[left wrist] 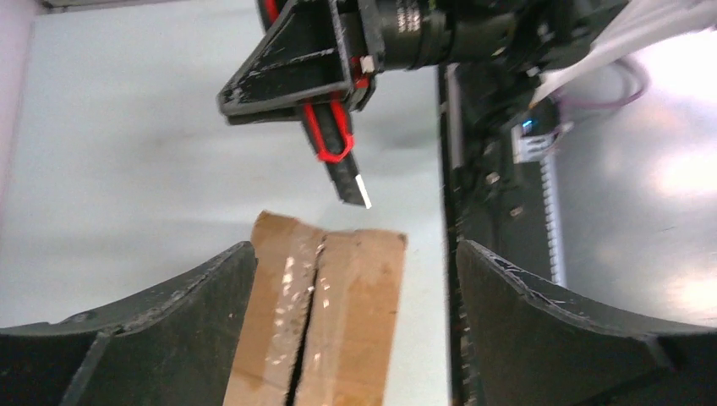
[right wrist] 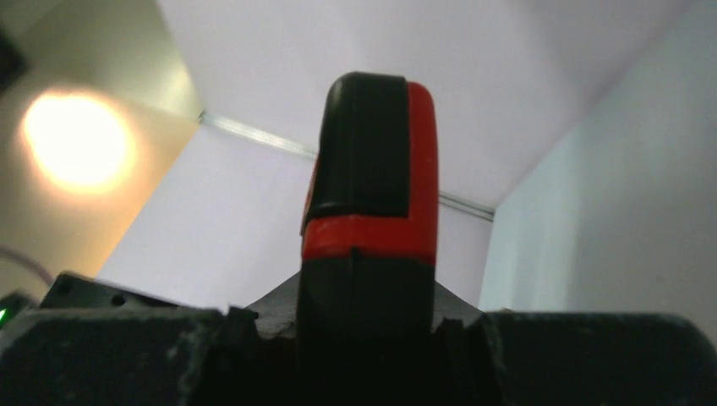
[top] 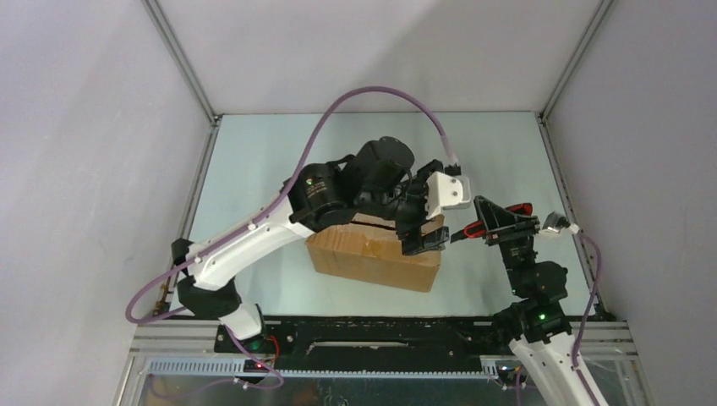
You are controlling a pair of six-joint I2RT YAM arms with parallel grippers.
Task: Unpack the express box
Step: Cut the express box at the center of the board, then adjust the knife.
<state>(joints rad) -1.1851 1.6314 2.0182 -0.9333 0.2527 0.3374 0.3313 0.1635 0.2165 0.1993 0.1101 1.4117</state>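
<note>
On the table [top: 254, 169], a little toward its near edge, lies one express box [top: 372, 258], with its long side running from 9 to 3 o'clock. There are two top flaps, which meet at a taped seam showing a dark slit. There is one utility knife [top: 473, 230], red and black, and two grippers.

The left gripper [top: 425, 239] hangs over the box's 3 o'clock end with its jaws spread wide and holding nothing. The right gripper [top: 489, 227] is clamped on the knife. The blade points toward 9 o'clock, just beside that end and apart from the cardboard.

Bare table shows broadly at 12 and 9 o'clock of the box. At 6 o'clock the base rail [top: 380, 331] lies near.
</note>
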